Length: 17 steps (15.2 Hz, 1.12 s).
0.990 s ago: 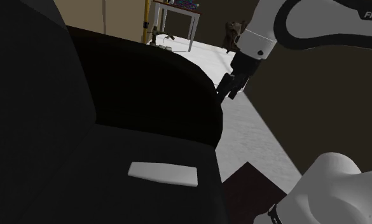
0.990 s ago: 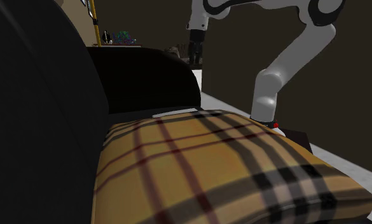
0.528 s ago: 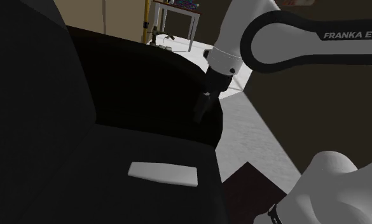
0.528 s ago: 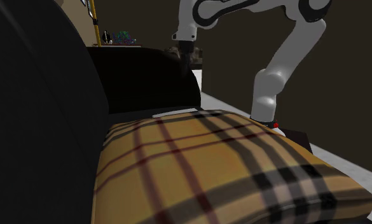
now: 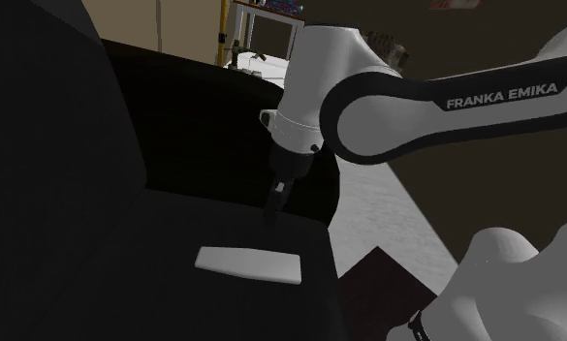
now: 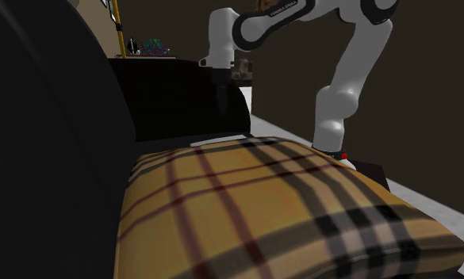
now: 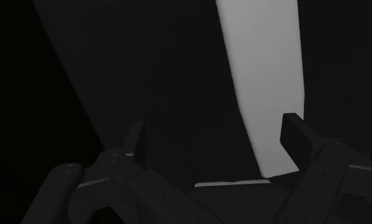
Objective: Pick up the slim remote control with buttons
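1. Your target, the slim remote control (image 5: 248, 263), lies flat on the black sofa seat (image 5: 126, 242), near the seat's front edge in the shoulder view. It is drawn plain white, and you cannot make out any buttons on it.
2. Nothing touches the remote. It rests on the seat alone, so the pick-up itself is not yet done.
3. Your gripper (image 5: 271, 208) hangs over the seat just beyond the remote's far side, pointing down, close to it but apart from it. The white Franka arm (image 5: 397, 102) reaches in from the shoulder view's right.
4. In the wrist view the gripper (image 7: 214, 127) has its two black fingers spread wide with nothing between them.
5. A pale strip (image 7: 264, 89) runs past one finger in the wrist view. You cannot tell from that view whether it is the remote or the floor beside the sofa.
6. Judged from this, the approach is well along, but everything that counts is left. You have yet to centre the open fingers over the remote's narrow width, lower to the seat, close, and lift.
7. The sofa's black armrest (image 5: 233, 126) rises right behind the gripper, so expect little room on the far side.
8. In the second exterior view a plaid cushion (image 6: 262, 214) lies in the foreground, well apart from the gripper.
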{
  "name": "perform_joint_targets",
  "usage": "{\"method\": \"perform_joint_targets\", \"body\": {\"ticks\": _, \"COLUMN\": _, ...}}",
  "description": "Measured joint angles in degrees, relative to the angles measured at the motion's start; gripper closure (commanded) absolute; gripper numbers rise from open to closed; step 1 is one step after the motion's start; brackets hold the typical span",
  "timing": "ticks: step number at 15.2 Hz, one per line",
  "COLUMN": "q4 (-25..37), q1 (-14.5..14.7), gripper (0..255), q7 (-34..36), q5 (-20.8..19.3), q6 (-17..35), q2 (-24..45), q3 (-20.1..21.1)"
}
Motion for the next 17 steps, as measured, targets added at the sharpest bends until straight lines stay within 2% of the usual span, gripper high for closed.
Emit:
{"method": "perform_joint_targets", "body": {"ticks": 7, "q4": 0.9, "q1": 4.2, "gripper": 0, "q7": -3.5, "q5": -1.0, "q6": 5.3, "q2": 8.4, "q3": 4.6}}
{"method": "perform_joint_targets", "body": {"ticks": 15, "q4": -2.1, "q1": 4.4, "gripper": 0, "q7": -3.3, "q5": -1.7, "q6": 11.3, "q2": 11.6, "q3": 5.3}}
{"method": "perform_joint_targets", "body": {"ticks": 16, "q4": -2.1, "q1": 4.4, "gripper": 255, "q7": -3.2, "q5": -1.7, "q6": 11.5, "q2": 11.7, "q3": 5.3}}
{"method": "perform_joint_targets", "body": {"ticks": 17, "q4": -2.2, "q1": 4.4, "gripper": 255, "q7": -3.2, "q5": -1.7, "q6": 11.6, "q2": 11.8, "q3": 5.3}}
